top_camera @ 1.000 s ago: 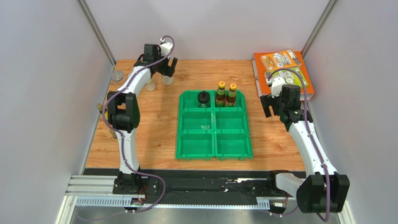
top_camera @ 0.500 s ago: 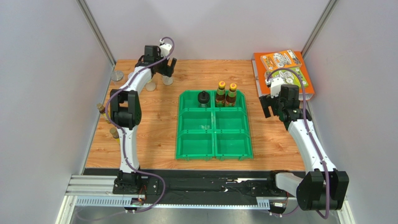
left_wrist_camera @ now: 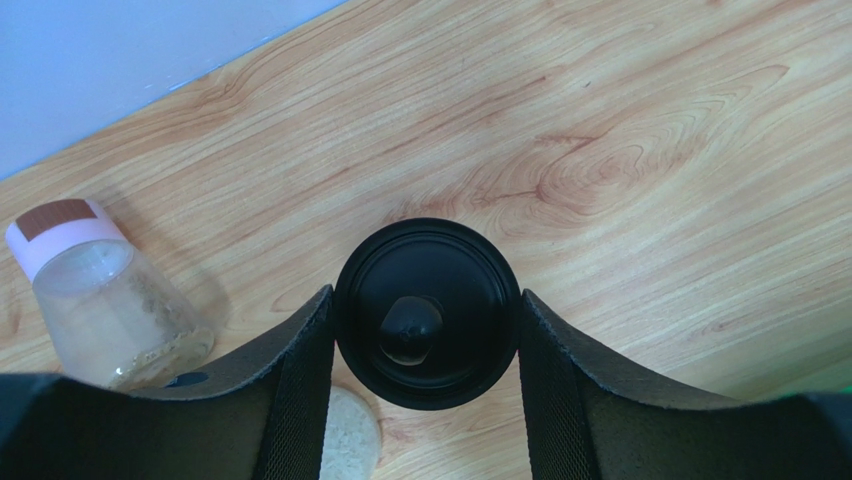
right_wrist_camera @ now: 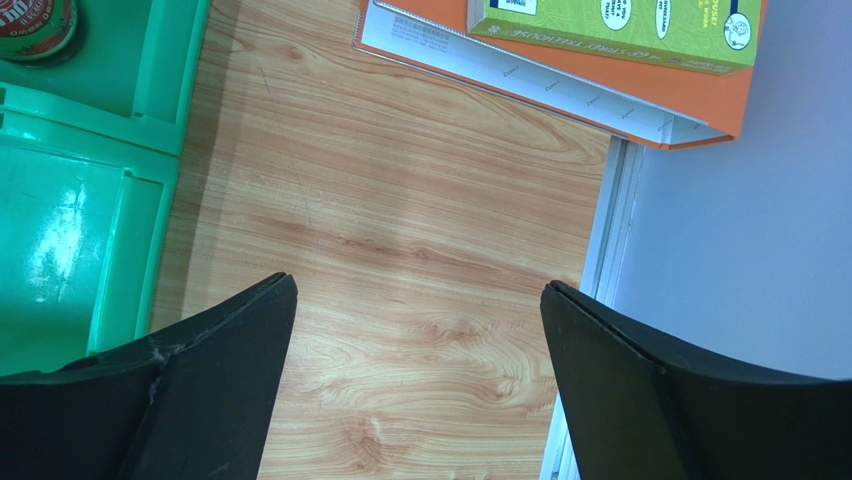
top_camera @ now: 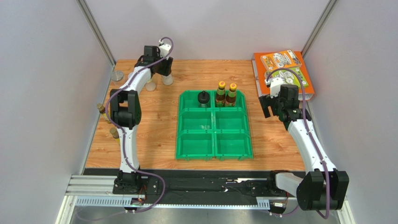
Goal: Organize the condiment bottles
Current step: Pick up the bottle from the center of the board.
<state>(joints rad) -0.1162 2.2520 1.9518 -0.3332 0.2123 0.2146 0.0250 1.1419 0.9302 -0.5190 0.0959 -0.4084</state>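
Observation:
My left gripper [top_camera: 166, 71] is at the table's far left, jaws pressed against both sides of a clear jar's round black cap [left_wrist_camera: 427, 312]. A pink-capped clear jar [left_wrist_camera: 100, 300] stands just left of it, apart from the fingers. In the green bin [top_camera: 214, 128], the back-left cell holds a black-capped jar [top_camera: 202, 99]. The back-right cell holds two amber bottles with yellow caps [top_camera: 226, 93]. My right gripper [top_camera: 271, 105] hangs open over bare wood right of the bin, with nothing between its fingers [right_wrist_camera: 230, 350].
A silver-capped jar [top_camera: 117, 75] and two small bottles [top_camera: 101, 108] [top_camera: 113, 132] stand along the left table edge. Orange and green books [top_camera: 282, 70] lie at the back right. The bin's wall [right_wrist_camera: 150, 120] is left of the right gripper, the table edge to its right.
The left gripper's jaws have come in from wide open onto the black cap. The right arm stayed almost still.

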